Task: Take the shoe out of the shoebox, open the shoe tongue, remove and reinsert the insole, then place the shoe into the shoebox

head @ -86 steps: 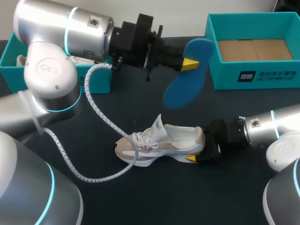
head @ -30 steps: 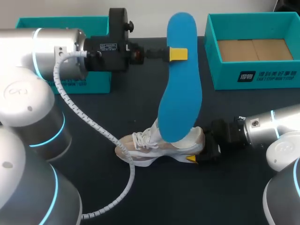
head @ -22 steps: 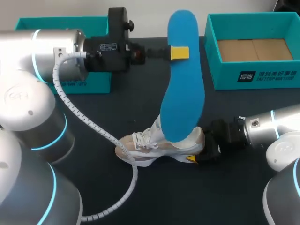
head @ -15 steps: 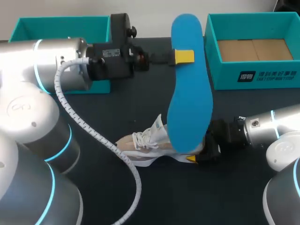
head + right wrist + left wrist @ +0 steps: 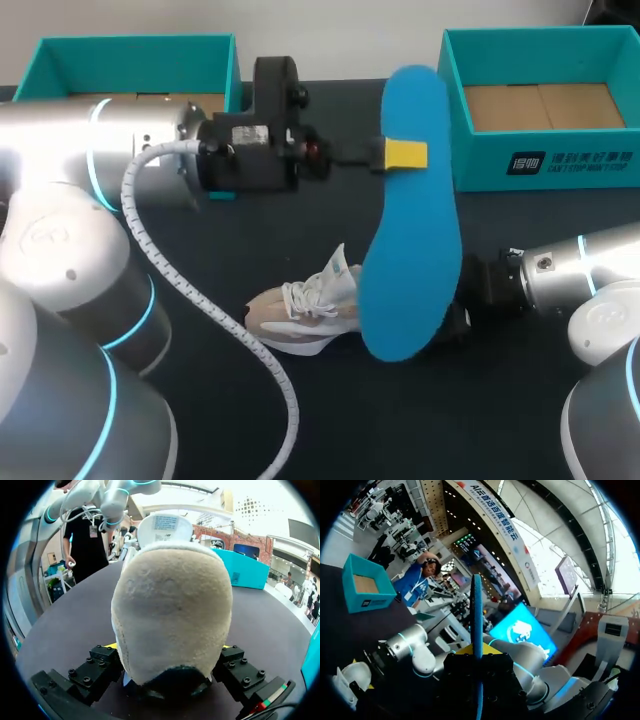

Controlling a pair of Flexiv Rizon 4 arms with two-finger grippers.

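My left gripper (image 5: 403, 155) is shut on a blue insole (image 5: 411, 230), which hangs upright above the table and covers the shoe's heel end. In the left wrist view the insole (image 5: 477, 605) shows edge-on between the fingers. The white and beige shoe (image 5: 300, 308) stands on the dark table with its tongue raised. My right gripper (image 5: 452, 318) holds its heel from the right and is partly hidden behind the insole. Seen from the right wrist, the beige heel (image 5: 170, 605) fills the gap, and both fingers (image 5: 102, 664) press its sides.
An open teal shoebox (image 5: 540, 165) with a cardboard floor stands at the back right. A second teal box (image 5: 60, 52) sits at the back left, behind my left arm. A white cable (image 5: 215, 310) loops from that arm down beside the shoe.
My left arm has carried the insole to the right and higher, from over the shoe's middle to over its heel. The right gripper and the shoe have stayed put.
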